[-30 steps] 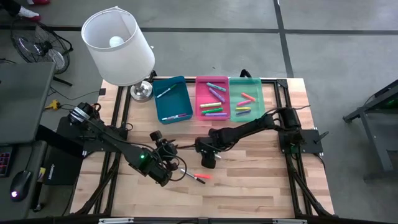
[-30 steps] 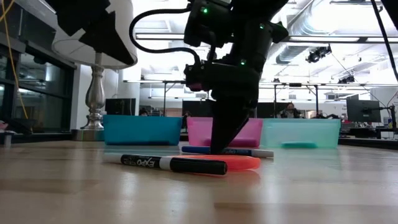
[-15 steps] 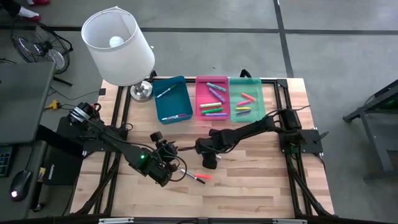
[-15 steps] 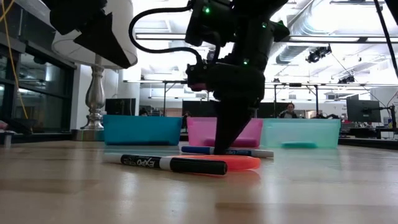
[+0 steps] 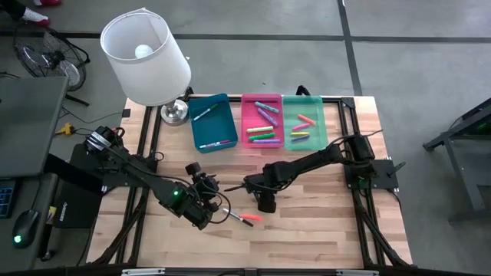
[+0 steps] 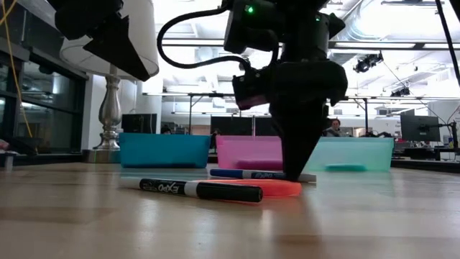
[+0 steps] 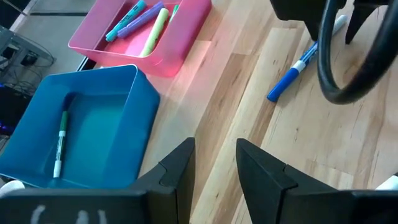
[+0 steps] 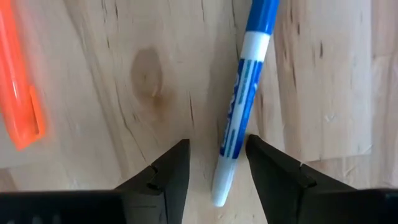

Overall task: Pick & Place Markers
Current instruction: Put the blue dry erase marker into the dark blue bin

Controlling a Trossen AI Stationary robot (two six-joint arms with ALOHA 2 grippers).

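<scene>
Grey concrete floor (image 5: 399, 69), white-shaded table lamp (image 5: 146, 57), bright office with desks behind (image 6: 402, 137)

Both arms are dark, nearly black, built of chunky jointed segments. The left arm (image 5: 146, 180) carries a small green light near its wrist and a silver fitting at its base. The right arm (image 5: 307, 163) shows green lights on its wrist housing, with a black cable looping beside it. The fingers (image 8: 168, 171) are matte black, wedge-shaped and angular.
</scene>
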